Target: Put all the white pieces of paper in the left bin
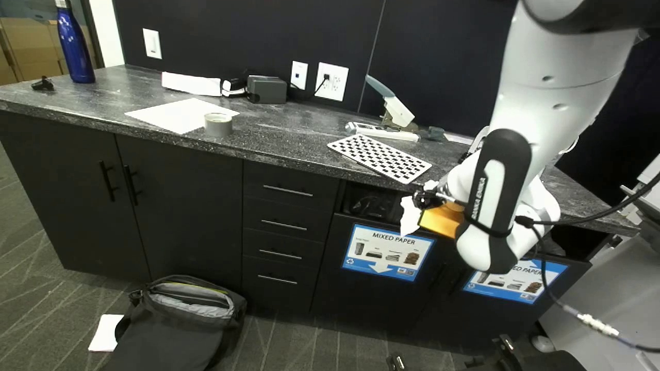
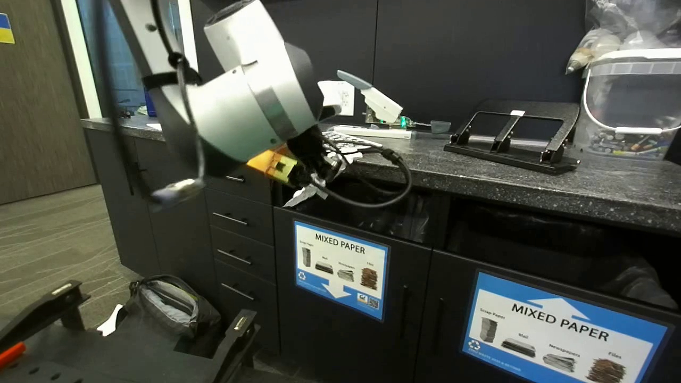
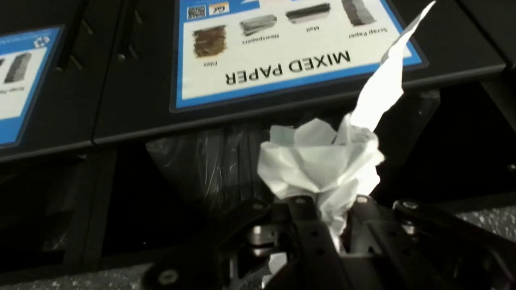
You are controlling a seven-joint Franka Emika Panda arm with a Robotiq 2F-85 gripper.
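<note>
Arm (image 1: 557, 103): white, angled down in front of the counter (image 1: 278, 131); orange part (image 1: 441, 220) near its end
Gripper (image 3: 331, 206): black, two fingers pressed tight on a crumpled white paper (image 3: 314, 165), which bunches beyond the tips, one long pointed flap jutting away
Bag (image 1: 175, 335): dark grey, on the floor (image 1: 289, 342); small white sheet (image 1: 105, 332) lying just beside it
Left bin (image 2: 408, 260): in the dark cabinet (image 1: 191, 206), front labelled MIXED PAPER, arrow down; the crumpled white paper hangs at its mouth, whether partly inside cannot be told
Right bin (image 2: 454, 282): next to it, same wording, arrow up
White panel (image 1: 381, 157): patterned with dark rectangles, lying at the counter's front
Flat white sheet (image 1: 175, 114): on the counter, grey tape roll (image 1: 218, 125) at its near edge
Black stand (image 2: 537, 109) and clear bucket (image 2: 638, 68): side by side on the counter in an exterior view
White tool (image 1: 398, 111): grey-blue lever raised, toward the back
Blue bottle (image 1: 75, 46): upright at the counter's far end
Wall (image 1: 216, 41): black, white outlet (image 1: 332, 81) fitted
</note>
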